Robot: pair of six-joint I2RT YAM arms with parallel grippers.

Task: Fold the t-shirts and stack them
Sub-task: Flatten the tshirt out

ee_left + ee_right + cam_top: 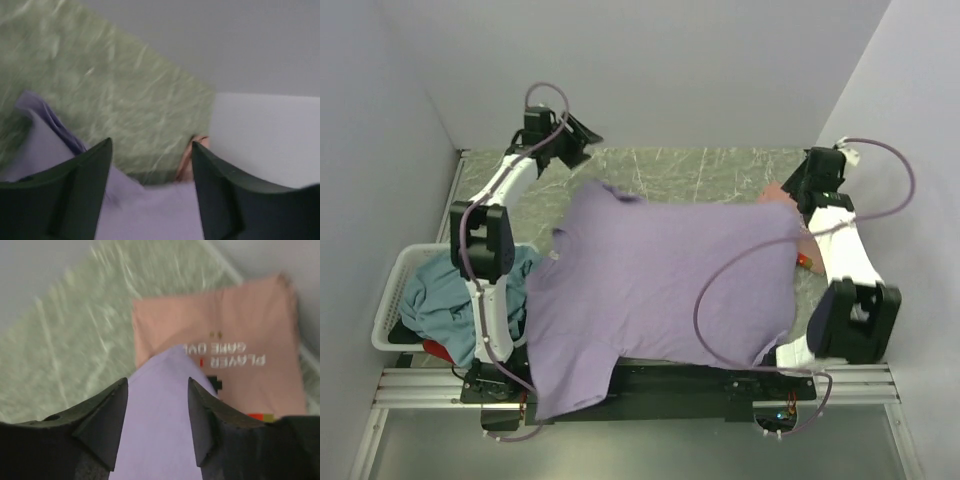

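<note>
Nearest, the lavender shirt [660,290] spills over the front edge of the surface [710,170] beside my left base. From there it lies spread wide across the middle, one sleeve out to the left. Just left of it sits the basket [390,290], with the teal shirt [430,295] heaped inside and the red shirt [438,350] showing at its near corner.

Further back on the right, my right claw [157,382] hangs over the lavender shirt's far right edge. Its jaws stand partly apart, a tongue of lavender cloth shows in the gap, and nothing looks pinched between the tips. Just past that tongue lies the salmon shirt [250,325], folded flat on the surface with its white lettering up. The lavender cloth overlaps its near side.

Farthest back on the left, my left claw [151,145] is spread wide and holds nothing. It hangs above the lavender shirt's far left corner, though that wrist view is blurred.
</note>
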